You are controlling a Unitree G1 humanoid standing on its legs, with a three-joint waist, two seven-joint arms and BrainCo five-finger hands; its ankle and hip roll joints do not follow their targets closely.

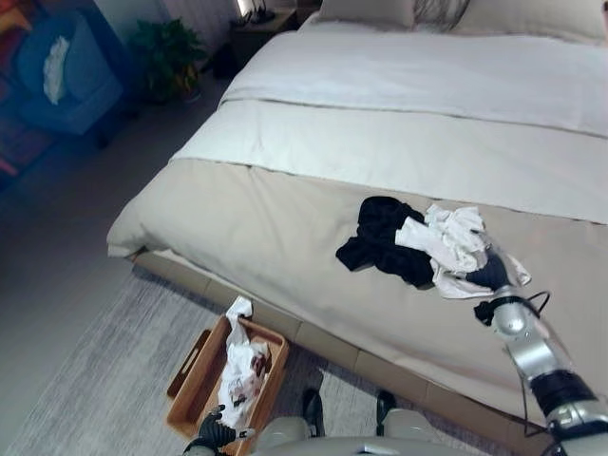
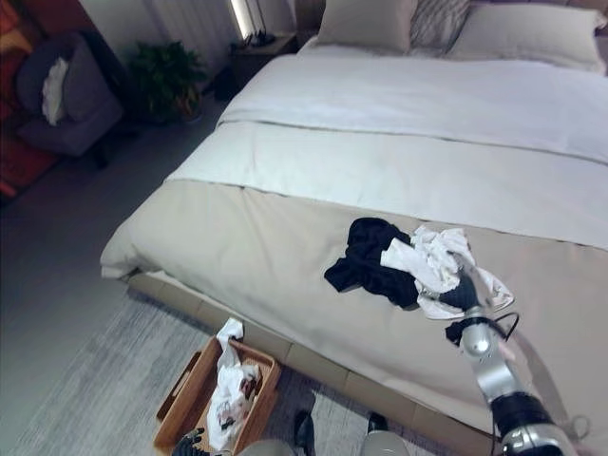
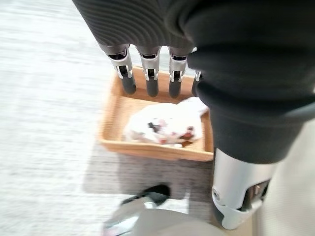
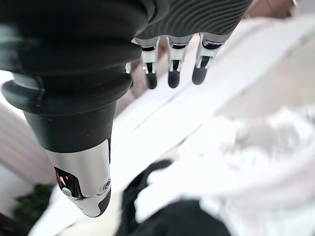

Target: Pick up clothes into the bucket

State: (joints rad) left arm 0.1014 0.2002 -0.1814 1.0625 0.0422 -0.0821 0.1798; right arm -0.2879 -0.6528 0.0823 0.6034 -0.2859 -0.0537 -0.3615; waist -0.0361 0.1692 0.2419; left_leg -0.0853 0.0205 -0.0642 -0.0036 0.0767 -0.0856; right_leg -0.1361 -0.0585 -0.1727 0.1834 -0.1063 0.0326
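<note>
A black garment and a crumpled white garment lie together on the beige bed cover near the bed's foot edge. My right hand moves above the near side of the white garment; in the right wrist view its fingers are straight and hold nothing above the white garment. On the rug below stands a wooden basket with a white patterned cloth in it. My left hand hovers by the basket's near end, fingers straight above the basket.
The large bed spans the middle and right, with pillows at its head. A blue armchair, a potted plant and a nightstand stand at the far left. A grey rug lies under the basket.
</note>
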